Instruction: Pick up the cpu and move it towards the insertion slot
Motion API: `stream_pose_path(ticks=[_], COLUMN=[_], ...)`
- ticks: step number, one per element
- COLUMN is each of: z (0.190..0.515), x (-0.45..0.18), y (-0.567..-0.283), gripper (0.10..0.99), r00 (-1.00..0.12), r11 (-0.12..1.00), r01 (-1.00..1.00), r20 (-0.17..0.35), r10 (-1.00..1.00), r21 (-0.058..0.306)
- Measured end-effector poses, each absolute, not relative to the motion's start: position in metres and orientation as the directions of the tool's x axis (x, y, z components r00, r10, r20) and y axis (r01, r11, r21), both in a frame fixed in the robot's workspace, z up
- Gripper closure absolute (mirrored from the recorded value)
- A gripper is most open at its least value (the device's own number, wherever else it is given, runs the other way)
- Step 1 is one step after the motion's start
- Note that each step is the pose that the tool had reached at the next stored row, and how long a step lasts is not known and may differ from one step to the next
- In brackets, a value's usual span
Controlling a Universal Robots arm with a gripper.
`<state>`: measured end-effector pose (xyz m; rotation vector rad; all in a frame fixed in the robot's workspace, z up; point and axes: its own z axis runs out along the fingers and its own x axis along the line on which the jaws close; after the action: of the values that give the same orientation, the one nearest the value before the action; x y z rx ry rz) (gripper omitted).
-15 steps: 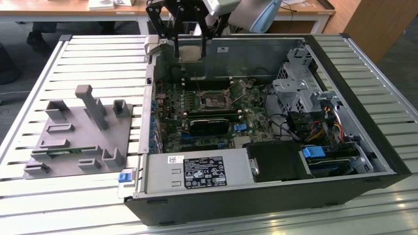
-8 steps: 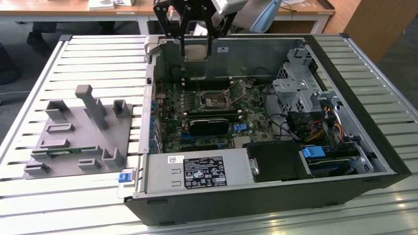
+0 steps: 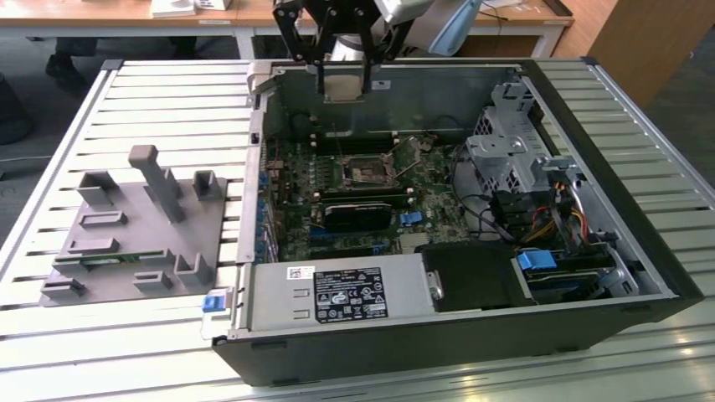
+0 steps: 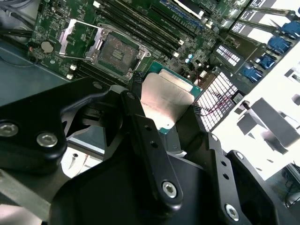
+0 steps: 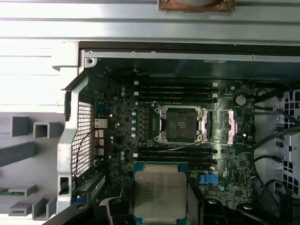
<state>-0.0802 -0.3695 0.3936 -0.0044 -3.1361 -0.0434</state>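
Note:
My gripper [image 3: 343, 87] hangs above the far wall of the open computer case and is shut on the cpu [image 3: 343, 80], a flat square chip with a silver top. In both wrist views the cpu [image 4: 165, 99] [image 5: 160, 193] sits clamped between the black fingers [image 4: 140, 122], held above the motherboard. The insertion slot [image 3: 367, 172] is a square socket with a silver frame and dark centre in the middle of the board, with its cover plate folded open beside it. In the wrist views the insertion slot [image 4: 112, 49] [image 5: 180, 124] lies a short way beyond the cpu, apart from it.
The case [image 3: 625, 209] lies open on a slatted metal table [image 3: 167, 100]. A power supply [image 3: 335, 295], a drive cage [image 3: 508, 155] and cables surround the board. A grey holder [image 3: 134, 226] with a green memory stick [image 3: 112, 261] stands at the exterior view's left.

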Motion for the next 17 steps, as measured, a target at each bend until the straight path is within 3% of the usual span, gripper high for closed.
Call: stream_pose_path(ticks=[17], z=[0.394], x=[-0.059], y=[-0.363], gripper=[0.545], r00=[-1.000], r11=[1.000], r01=[0.003], r20=[0.005], r10=[0.003], r21=[0.028])
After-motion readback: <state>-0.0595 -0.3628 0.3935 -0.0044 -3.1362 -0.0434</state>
